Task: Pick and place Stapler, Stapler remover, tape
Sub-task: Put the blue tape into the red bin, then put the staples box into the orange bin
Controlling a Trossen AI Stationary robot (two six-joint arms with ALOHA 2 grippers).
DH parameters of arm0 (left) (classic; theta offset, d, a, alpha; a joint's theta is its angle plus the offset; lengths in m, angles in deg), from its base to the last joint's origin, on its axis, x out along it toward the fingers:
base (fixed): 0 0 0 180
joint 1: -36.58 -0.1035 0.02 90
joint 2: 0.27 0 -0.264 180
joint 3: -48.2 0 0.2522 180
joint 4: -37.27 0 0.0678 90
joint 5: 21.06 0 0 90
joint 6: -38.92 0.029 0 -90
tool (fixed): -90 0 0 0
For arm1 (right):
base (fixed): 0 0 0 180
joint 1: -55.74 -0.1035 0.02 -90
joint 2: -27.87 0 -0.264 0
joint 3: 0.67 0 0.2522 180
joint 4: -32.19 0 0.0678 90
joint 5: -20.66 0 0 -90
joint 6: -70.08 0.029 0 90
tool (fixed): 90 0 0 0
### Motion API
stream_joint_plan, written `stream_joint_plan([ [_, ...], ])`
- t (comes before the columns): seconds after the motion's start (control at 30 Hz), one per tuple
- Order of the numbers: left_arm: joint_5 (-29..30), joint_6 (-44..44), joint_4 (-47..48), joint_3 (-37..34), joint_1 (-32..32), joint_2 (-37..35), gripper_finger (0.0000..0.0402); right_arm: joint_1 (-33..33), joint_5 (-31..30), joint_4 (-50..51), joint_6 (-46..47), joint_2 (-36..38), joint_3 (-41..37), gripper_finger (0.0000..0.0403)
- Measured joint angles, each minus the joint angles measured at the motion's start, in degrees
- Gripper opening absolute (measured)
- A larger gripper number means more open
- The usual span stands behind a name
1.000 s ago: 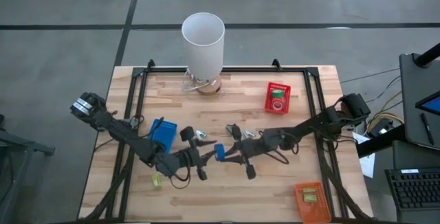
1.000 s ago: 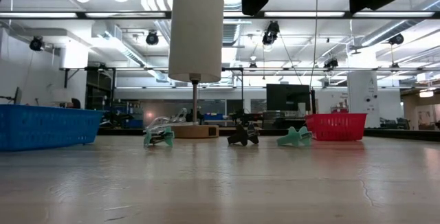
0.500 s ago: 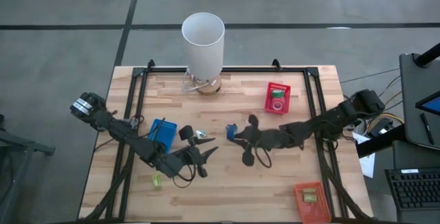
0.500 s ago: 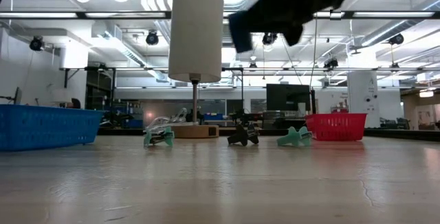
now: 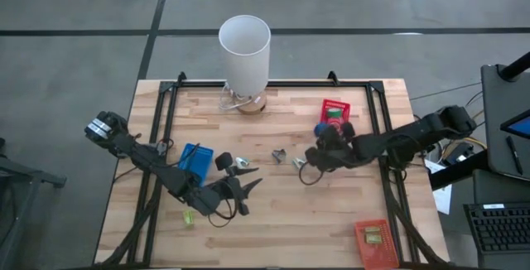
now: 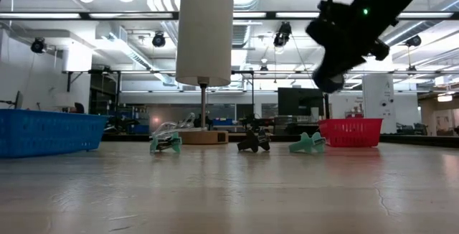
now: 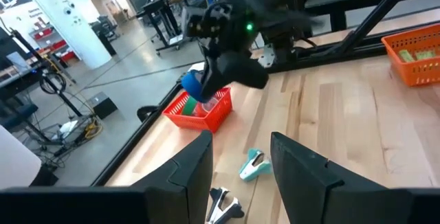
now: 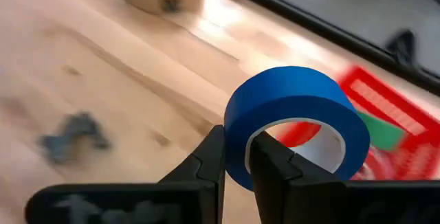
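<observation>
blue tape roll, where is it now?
The blue tape roll is pinched in the right gripper, in the air beside the red bin.

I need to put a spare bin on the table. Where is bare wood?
Bare: the near strip between the left gripper and the orange bin, and the far-left corner beside the lamp. Crowded: the middle, around the staple removers and the right gripper holding blue tape by the red bin.

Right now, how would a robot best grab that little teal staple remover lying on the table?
From above, I'd guess, fingers closing across the narrow waist of the teal staple remover. It lies flat on the wooden table, apart from the black staple remover. The open left gripper is nearest.
</observation>
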Motion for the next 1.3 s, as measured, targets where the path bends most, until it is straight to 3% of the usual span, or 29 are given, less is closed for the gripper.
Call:
stream_joint_plan([
  [0.43,0.0,-0.6,1.3,0.0,0.0,0.0,0.0149,13.0,8.2,6.3,1.1,-1.9,-0.9,0.0053],
  [0.7,0.0,-1.9,2.0,0.0,0.0,0.0,0.0149,14.9,10.6,6.5,-1.1,-3.7,-1.4,0.0063],
  [1.13,-0.4,-10.1,9.4,0.0,0.6,0.0,0.0149,14.8,10.6,7.5,-2.2,-3.9,-1.5,0.0189],
  [1.3,-0.4,-12.4,11.2,0.0,1.1,0.0,0.0149,13.9,10.7,7.5,-3.7,-3.6,-1.5,0.0221],
])
